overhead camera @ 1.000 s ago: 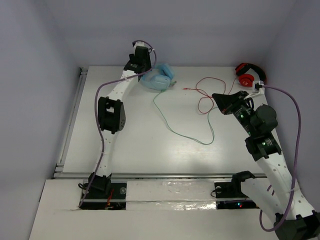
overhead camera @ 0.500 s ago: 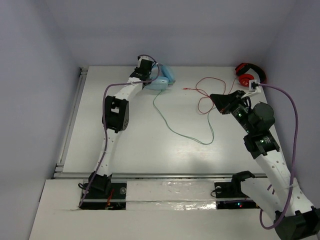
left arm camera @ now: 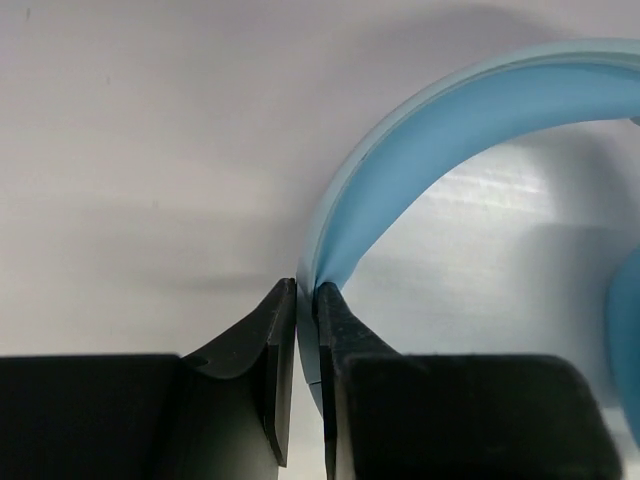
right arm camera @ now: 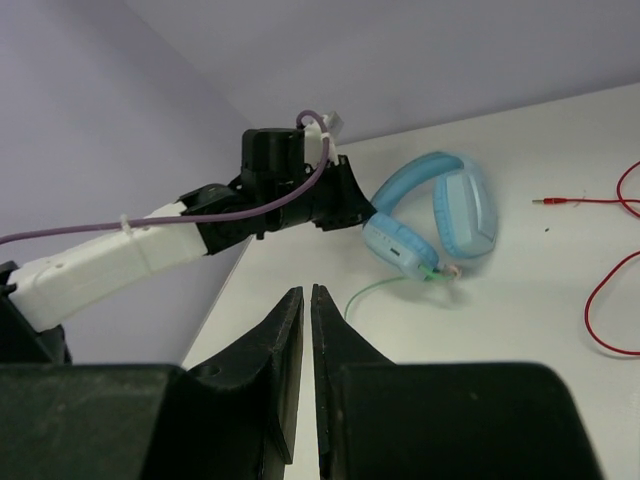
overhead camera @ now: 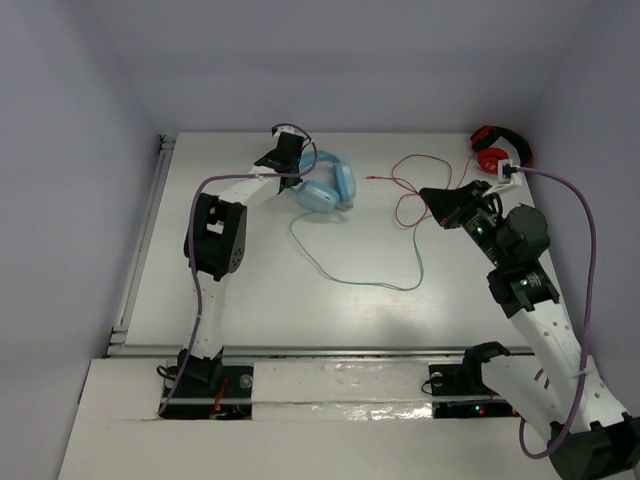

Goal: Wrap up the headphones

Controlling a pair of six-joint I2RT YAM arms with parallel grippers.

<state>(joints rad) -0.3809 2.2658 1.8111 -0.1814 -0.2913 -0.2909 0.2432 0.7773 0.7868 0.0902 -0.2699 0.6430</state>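
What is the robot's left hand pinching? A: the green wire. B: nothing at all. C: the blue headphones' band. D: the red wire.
C: the left wrist view shows the left gripper shut on the headband of the light blue headphones.

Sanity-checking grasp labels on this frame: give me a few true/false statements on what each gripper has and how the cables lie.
1. The left gripper is shut on the headband of the blue headphones. True.
2. The right gripper holds the green cable. False: it is shut on nothing, and the cable lies loose on the table.
3. The green cable is wound around the headphones. False: it trails from one cup in an open curve across the table.
4. The red headphones sit at the far right corner, apart from both grippers. True.
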